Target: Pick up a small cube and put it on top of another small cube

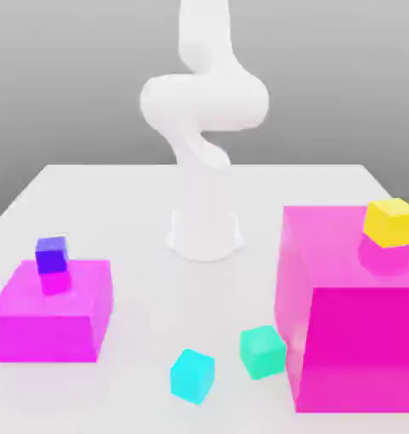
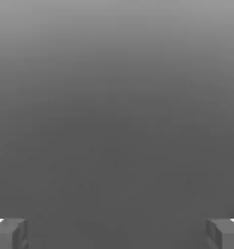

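The white arm point(image 1: 204, 119) is standing at the back middle of the white table point(image 1: 140, 195), rising from its round base and curling up out of the exterior view. In the hand view the gripper point(image 2: 117, 233) is showing two grey fingertips point(image 2: 9, 233) set far apart at opposite edges, so the jaws are standing wide open with nothing between them, and only plain grey background is lying beyond them.

The cyan cube point(image 1: 192, 375) is sitting on the table near the front, a little to the exterior view's left of centre, turned slightly askew. Just beside it, toward the exterior view's right and a touch farther back, the teal cube point(image 1: 262, 352) is resting on the table, close to the big magenta block point(image 1: 352, 339) but apart from the cyan one.

That big block is filling the exterior view's right side, and the yellow cube point(image 1: 392, 222) is sitting on its top face near the far right corner, with a pink patch on the surface below.

On the exterior view's left, a lower magenta block point(image 1: 51, 322) is lying on the table, and the purple cube point(image 1: 51, 254) is sitting on its top toward the back.

The cyan and yellow cubes are well apart, at different heights.
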Robot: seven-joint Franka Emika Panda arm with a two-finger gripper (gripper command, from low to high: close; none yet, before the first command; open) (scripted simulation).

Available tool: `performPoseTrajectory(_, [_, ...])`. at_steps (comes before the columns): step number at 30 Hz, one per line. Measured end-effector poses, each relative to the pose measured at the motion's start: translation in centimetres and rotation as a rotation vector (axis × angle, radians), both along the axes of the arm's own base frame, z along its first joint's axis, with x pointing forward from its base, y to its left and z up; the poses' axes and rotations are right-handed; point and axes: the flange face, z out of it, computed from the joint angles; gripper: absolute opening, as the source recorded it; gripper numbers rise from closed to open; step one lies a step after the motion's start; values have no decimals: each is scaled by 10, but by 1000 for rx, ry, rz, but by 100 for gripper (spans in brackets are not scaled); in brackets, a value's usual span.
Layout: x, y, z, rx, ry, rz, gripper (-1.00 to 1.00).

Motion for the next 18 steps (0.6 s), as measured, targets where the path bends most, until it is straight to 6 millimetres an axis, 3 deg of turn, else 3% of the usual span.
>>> performPoseTrajectory(4, [46,-3,-83,29,130,-66,0])
performPoseTrajectory(9, [77,-9,-190,63,284,-148,0])
performPoseTrajectory(13, [83,-14,-276,91,407,-214,0])
performPoseTrajectory(18, [68,-18,-379,126,560,-299,0])
